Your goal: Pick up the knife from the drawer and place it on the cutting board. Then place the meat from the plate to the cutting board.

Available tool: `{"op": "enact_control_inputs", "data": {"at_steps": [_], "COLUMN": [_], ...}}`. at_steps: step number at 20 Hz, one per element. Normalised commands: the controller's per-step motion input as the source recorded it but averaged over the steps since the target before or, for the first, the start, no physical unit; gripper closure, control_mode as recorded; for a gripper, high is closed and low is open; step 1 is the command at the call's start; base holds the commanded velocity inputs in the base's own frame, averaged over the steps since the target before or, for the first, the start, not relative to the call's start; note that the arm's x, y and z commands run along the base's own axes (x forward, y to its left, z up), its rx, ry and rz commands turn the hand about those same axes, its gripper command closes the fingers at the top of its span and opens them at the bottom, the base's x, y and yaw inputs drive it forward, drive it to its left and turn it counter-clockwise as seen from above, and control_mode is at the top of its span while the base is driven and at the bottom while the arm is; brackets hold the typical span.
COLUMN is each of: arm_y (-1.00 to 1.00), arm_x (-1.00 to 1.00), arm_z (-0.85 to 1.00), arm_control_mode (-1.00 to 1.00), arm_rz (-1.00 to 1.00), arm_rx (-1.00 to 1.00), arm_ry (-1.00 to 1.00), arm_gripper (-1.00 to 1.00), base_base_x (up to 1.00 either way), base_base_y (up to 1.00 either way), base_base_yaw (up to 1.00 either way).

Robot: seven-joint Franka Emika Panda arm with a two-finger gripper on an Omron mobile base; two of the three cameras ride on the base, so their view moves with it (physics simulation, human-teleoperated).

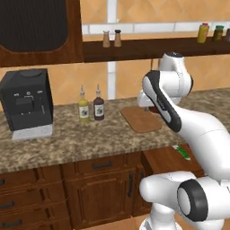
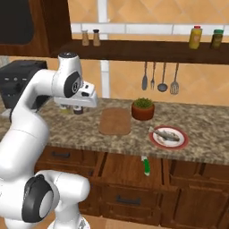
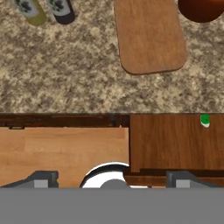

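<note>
A: Fingers [image 3: 112, 180] sit lowest in the hand view, one dark tip at lower left and one at lower right, spread wide with nothing between them.

B: Noted. Location of the knife [image 2: 145, 165]?

A: Lying in the open drawer [image 2: 129, 167], below the tabletop [image 2: 201, 147] edge. In the right base view it is just right of frame centre, green handle toward the camera, pale blade pointing up-frame toward the tabletop. In the hand view a bit of green shows at right of centre, against the top edge of the drawer floor.

B: Handling estimate?

A: Judged small, light and rigid. Smooth handle, likely a little slippery; blade thin and flat on the wood, poor to pinch. Take hold across the green handle, near its middle, fingers straddling its width.

B: Destination?

A: Cutting board [image 3: 150, 35] is bare, top centre of the hand view, flat on the tabletop. Plate [image 2: 169, 137] with the meat [image 2: 166, 133] lies right of centre in the right base view, just right of the potted plant [image 2: 142, 108].

B: View differences?

A: Right base view gives plate, meat and the knife's handle. Left base view has the arm covering much of the drawer; the knife there is a green patch at lower right, but it shows the coffee machine [image 1: 27, 99] and two bottles [image 1: 90, 106] at left. Hand view gives finger spacing.
</note>
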Motion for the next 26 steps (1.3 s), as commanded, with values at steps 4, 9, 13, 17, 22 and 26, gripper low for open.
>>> {"op": "enact_control_inputs", "data": {"at_steps": [4, 9, 13, 17, 22, 26], "arm_y": [0.0, 0.0, 0.0, 0.0, 0.0, 0.0], "arm_x": [0.0, 0.0, 0.0, 0.0, 0.0, 0.0], "arm_z": [0.0, 0.0, 0.0, 0.0, 0.0, 0.0], "arm_control_mode": [1.0, 1.0, 1.0, 1.0, 1.0, 1.0], "arm_rz": [0.0, 0.0, 0.0, 0.0, 0.0, 0.0], "arm_rx": [0.0, 0.0, 0.0, 0.0, 0.0, 0.0], "arm_ry": [0.0, 0.0, 0.0, 0.0, 0.0, 0.0], "arm_gripper": [-1.0, -1.0, -1.0, -1.0, -1.0, -1.0], "base_base_x": [0.0, -0.41, -0.18, 0.0, 0.01, 0.08], "base_base_y": [-0.06, -0.88, -1.0, -1.0, -0.93, -0.49], "base_base_yaw": [-0.33, -0.13, 0.0, 0.07, 0.22, 0.41]}}
